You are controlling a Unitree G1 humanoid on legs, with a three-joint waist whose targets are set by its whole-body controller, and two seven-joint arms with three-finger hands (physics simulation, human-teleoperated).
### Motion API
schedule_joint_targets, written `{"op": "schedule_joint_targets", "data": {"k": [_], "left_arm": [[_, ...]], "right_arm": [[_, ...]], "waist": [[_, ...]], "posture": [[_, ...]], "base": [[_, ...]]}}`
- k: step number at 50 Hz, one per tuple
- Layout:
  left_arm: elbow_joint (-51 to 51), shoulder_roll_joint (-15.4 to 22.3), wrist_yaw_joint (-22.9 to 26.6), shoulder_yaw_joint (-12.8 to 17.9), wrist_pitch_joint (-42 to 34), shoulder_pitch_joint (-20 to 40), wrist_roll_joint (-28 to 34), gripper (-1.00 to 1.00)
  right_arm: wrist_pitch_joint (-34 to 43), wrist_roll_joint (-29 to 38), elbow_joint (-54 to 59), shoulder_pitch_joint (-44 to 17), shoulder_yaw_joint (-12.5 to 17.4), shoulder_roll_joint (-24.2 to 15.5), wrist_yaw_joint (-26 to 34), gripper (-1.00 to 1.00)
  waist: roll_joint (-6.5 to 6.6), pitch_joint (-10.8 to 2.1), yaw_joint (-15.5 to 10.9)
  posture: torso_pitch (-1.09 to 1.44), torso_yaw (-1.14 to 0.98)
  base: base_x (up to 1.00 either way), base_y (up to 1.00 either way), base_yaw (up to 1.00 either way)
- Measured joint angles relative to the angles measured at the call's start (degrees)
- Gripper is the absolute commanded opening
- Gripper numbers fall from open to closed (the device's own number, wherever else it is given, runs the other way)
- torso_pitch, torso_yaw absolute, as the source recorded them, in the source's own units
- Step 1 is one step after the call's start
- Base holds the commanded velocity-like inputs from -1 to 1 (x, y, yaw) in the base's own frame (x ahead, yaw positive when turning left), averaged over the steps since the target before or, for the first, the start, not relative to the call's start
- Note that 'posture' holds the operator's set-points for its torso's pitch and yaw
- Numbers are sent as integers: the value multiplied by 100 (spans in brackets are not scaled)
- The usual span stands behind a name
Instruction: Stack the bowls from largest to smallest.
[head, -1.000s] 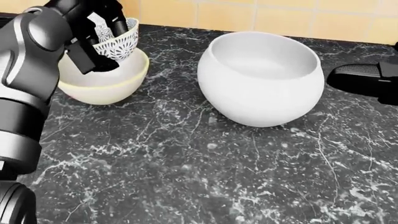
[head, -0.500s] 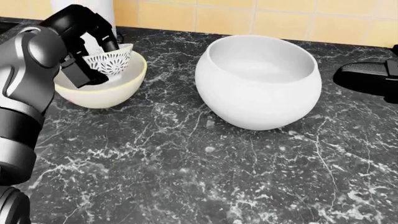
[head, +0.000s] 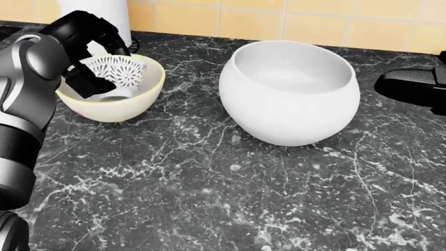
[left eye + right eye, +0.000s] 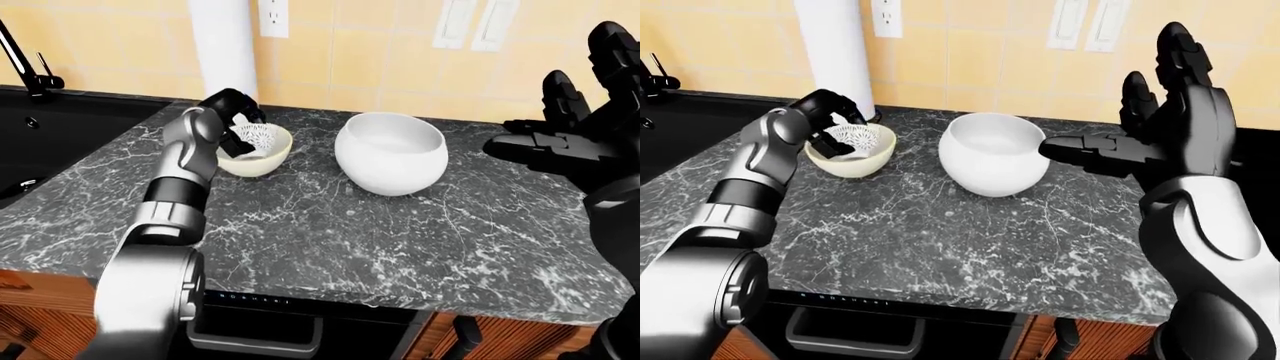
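Note:
A small patterned white bowl lies tilted inside the cream bowl at the upper left of the head view. My left hand curls over the small bowl's left rim, fingers on top and thumb below, still closed on it. The large white bowl stands alone to the right of the cream bowl on the black marble counter. My right hand is open with fingers spread, raised to the right of the large bowl and apart from it.
A white paper-towel roll stands against the tiled wall just behind the cream bowl. A black sink with a faucet lies at the far left. The counter's near edge runs above a dark oven handle.
My left hand has lowered the small patterned bowl from above the cream bowl down into it. The camera has shifted slightly. The right hand has stayed put.

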State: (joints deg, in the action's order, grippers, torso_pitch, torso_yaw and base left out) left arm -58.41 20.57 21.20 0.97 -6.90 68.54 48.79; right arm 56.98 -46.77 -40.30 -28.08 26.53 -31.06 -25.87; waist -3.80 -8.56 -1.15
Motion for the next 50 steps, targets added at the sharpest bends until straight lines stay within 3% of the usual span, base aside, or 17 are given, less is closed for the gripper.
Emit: {"op": "schedule_joint_targets", "data": {"k": [11, 23, 33, 36, 50], "left_arm": [[405, 30, 127, 29, -48, -41, 20, 7], [1647, 95, 799, 126, -241, -187, 5, 11], [2567, 93, 1463, 164, -371, -557, 89, 40], [2678, 74, 1552, 170, -390, -680, 138, 73], [2443, -96, 1414, 109, -231, -871, 235, 69]], "right_arm": [[27, -66, -36, 24, 42, -20, -28, 100], [11, -209, -37, -3, 71, -120, -122, 100], [49, -332, -27, -44, 82, -169, -225, 100], [50, -404, -41, -46, 116, -215, -270, 100], [-21, -423, -17, 23, 98, -224, -278, 100]], "waist": [[11, -13, -6], [22, 6, -3], [45, 25, -12], [38, 27, -16], [12, 13, -22]], "posture": [[-23, 0], [-23, 0], [-23, 0], [-23, 0], [-23, 0]], "base": [[0, 0, 0], [0, 0, 0], [0, 0, 0], [0, 0, 0], [0, 0, 0]]}}
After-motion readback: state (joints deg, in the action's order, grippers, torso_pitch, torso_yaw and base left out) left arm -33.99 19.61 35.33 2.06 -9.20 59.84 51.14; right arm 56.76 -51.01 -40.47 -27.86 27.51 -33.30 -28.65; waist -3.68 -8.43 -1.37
